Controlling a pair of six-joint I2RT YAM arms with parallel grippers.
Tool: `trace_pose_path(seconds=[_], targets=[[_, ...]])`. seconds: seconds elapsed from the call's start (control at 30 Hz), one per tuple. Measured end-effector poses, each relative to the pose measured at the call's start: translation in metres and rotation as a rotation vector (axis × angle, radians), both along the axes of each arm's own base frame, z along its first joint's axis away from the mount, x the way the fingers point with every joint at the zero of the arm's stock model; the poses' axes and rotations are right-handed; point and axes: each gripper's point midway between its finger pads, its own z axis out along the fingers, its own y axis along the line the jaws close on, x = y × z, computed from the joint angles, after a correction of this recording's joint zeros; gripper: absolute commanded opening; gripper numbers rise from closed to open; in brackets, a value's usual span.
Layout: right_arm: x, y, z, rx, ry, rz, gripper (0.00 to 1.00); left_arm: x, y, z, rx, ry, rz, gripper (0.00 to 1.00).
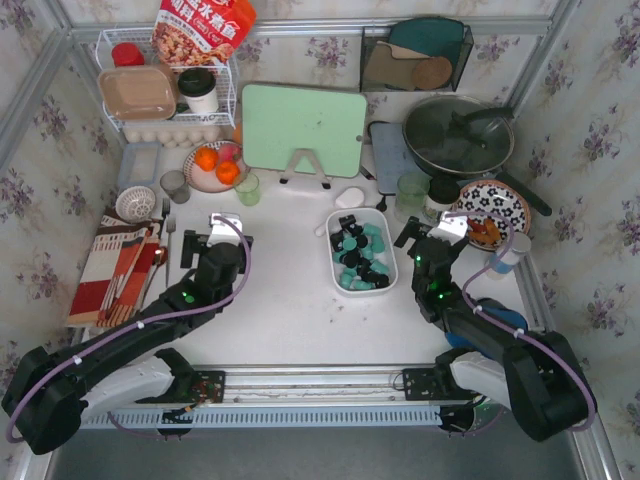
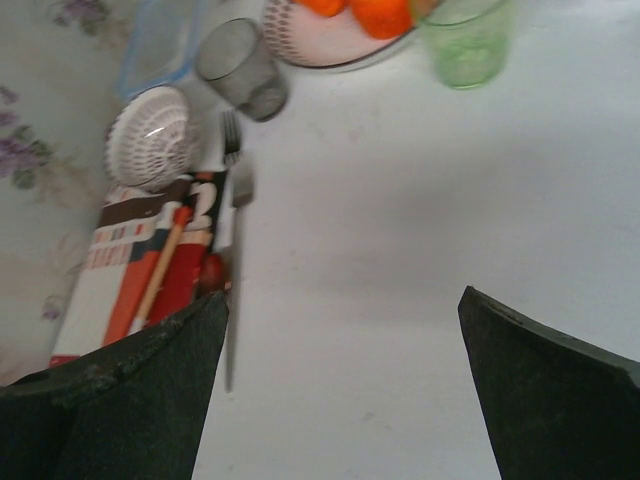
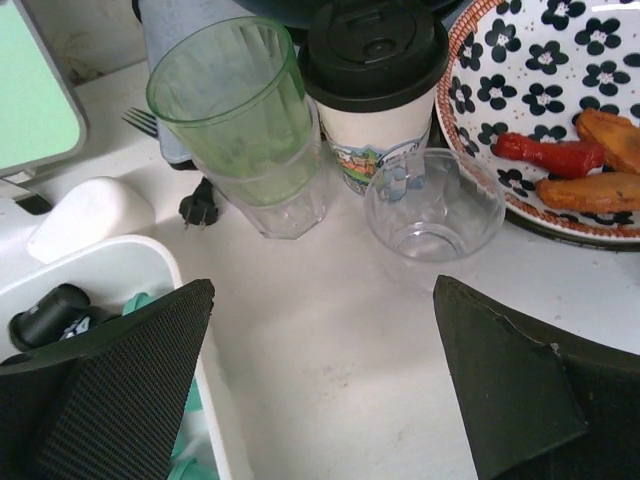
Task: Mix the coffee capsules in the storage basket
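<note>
The white basket (image 1: 361, 250) stands in the middle of the table (image 1: 290, 300), between the two arms and nearer the right one, and the capsules (image 1: 362, 252), black ones and teal ones, are seen heaped inside it with the two colours already lying among each other. Whether a stir is wanted or has been given cannot be settled from this; the scene fits both. The left gripper (image 1: 217, 240) is held above bare table well to the left of the basket, its fingers spread wide with nothing between them, and the fork (image 2: 236, 215) and the striped cloth (image 2: 140, 265) lie off to its side. The right gripper (image 1: 433, 233) is likewise spread apart and empty, poised just right of the basket, whose rim is seen at the lower left of the right wrist view with one black capsule (image 3: 48, 314) showing. If stirring is to be carried on, it is judged best done by the right arm, being closest: the fingers would be lowered inside the rim, kept off the wall, and swept slowly so that light capsules are not flicked over the low edge. Care would be needed behind that arm, where the green glass (image 3: 232, 100), the lidded cup (image 3: 376, 85) and the small clear bowl (image 3: 432, 205) stand close together and could be knocked.
</note>
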Motion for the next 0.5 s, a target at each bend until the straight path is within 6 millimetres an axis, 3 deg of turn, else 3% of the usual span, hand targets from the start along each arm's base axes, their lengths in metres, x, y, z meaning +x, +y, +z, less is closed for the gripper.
trace_pose_path(seconds=[0.3, 0.37, 0.5], targets=[[0.020, -0.003, 0.000, -0.137, 0.045, -0.002, 1.00, 0.006, 0.083, -0.006, -0.008, 0.019, 0.258, 1.00], [0.015, -0.008, -0.009, -0.172, 0.064, -0.004, 1.00, 0.002, 0.096, -0.017, -0.021, 0.032, 0.281, 1.00], [-0.007, -0.021, -0.045, -0.226, 0.110, 0.006, 1.00, -0.002, 0.096, -0.043, -0.034, 0.062, 0.232, 1.00]])
